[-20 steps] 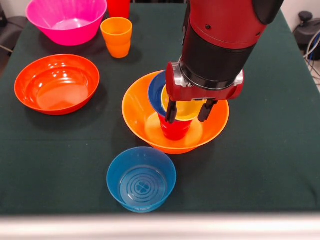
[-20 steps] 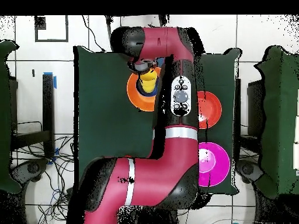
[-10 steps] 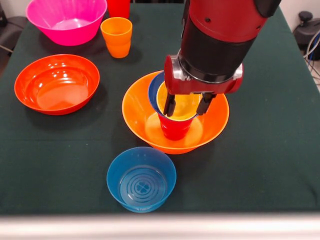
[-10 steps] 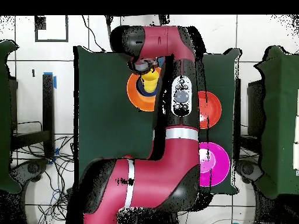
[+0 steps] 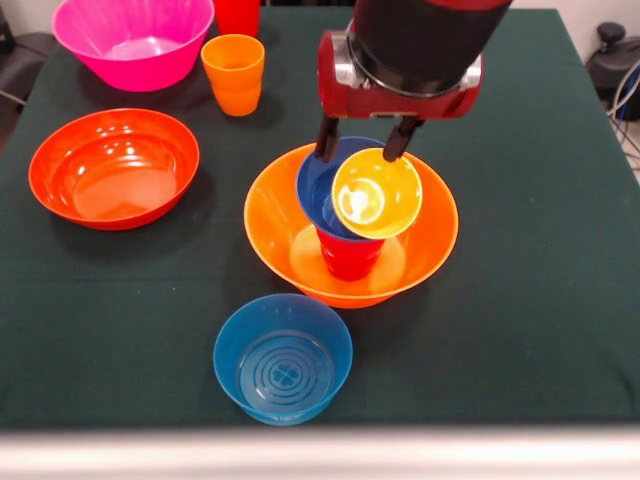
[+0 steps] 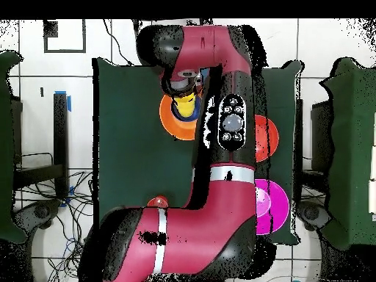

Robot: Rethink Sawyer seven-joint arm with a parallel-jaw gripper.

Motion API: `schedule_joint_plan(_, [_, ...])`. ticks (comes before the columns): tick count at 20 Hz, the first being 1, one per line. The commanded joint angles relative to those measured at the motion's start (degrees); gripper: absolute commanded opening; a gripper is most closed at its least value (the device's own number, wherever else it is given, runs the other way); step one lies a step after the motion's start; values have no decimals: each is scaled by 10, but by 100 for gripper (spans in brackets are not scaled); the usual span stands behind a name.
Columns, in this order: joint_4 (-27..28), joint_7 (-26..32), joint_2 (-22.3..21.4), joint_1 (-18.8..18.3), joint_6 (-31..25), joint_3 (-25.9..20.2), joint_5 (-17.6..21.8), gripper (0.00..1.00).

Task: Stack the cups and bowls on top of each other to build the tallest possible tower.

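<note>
The tower stands mid-table: a big yellow-orange bowl [image 5: 290, 250] holds a red cup [image 5: 348, 256], which carries a small dark blue bowl [image 5: 318, 188]. A yellow cup [image 5: 377, 193] lies tilted in that blue bowl, its mouth turned toward the front camera. My gripper [image 5: 362, 140] hangs just above the stack, open, with nothing between its fingers [image 5: 325, 140]. In the overhead view the yellow cup [image 6: 186, 106] shows over the yellow-orange bowl [image 6: 169, 121], with the arm covering much of the table.
A light blue bowl [image 5: 283, 358] sits near the front edge. A wide orange-red bowl [image 5: 113, 167] lies at the left. At the back left stand a pink bowl [image 5: 133, 40], an orange cup [image 5: 233, 73] and a red cup [image 5: 237, 12].
My gripper has let go of the yellow cup and risen at a slant. The cup stays behind in the dark blue bowl, now tilted over.
</note>
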State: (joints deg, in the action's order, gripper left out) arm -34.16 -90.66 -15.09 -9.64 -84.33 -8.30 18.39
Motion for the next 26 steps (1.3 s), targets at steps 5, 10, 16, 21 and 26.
schedule_joint_plan(5, [-53,103,1,0,-73,-19,16,100])
schedule_joint_plan(10, [-79,109,-3,-11,76,-48,2,100])
schedule_joint_plan(16, [-142,93,-30,-25,202,-64,-16,0])
schedule_joint_plan(21, [-128,103,-25,-19,176,-56,-17,0])
schedule_joint_plan(26, [-138,104,-29,-22,195,-56,-22,0])
